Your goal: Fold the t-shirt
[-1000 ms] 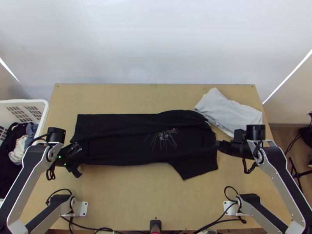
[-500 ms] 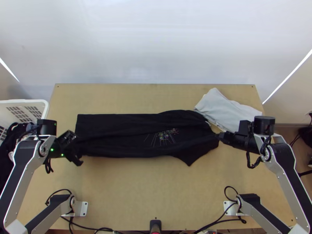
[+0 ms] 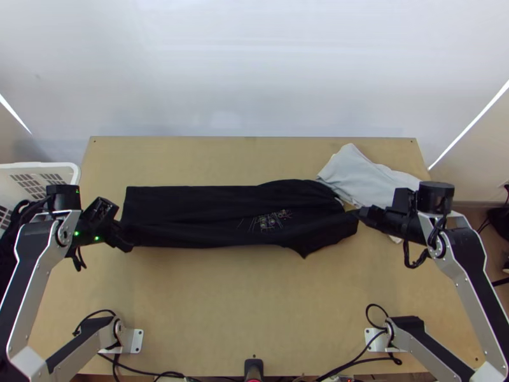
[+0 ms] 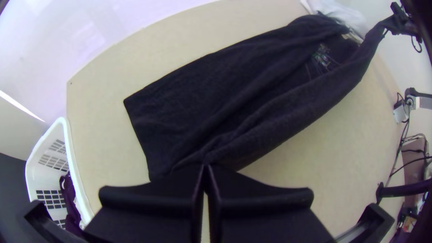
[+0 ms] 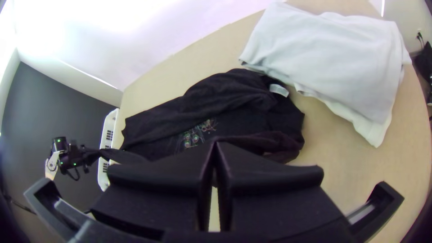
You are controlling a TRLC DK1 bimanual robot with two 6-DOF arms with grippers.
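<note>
T-shirt: the black T-shirt (image 3: 191,213) lies lengthwise across the bench (image 3: 223,305), its far part flat and its near side raised in a band strung between the two hands.
Near edge: over the last second this edge (image 3: 210,246) draws in toward the far side, so the shirt looks narrower from above; the sleeve point at its right end draws in with it.
Left hand: the left hand (image 4: 206,167) is pinched tight on gathered cloth at the hem end, having moved a little toward the far side.
Right hand: the right hand (image 5: 216,141) is also closed on the shirt, at the shoulder end, and has shifted the same way.
Printed design: the coloured design (image 3: 270,221) is uncovered, so this lengthwise fold is probably only partly made.
Next: likely carry the band over the design and lay it down evenly; uneven hands could skew it.
Pale cloth: this cloth (image 3: 372,175) lies in layers at the far right corner, beside the collar end.
</note>
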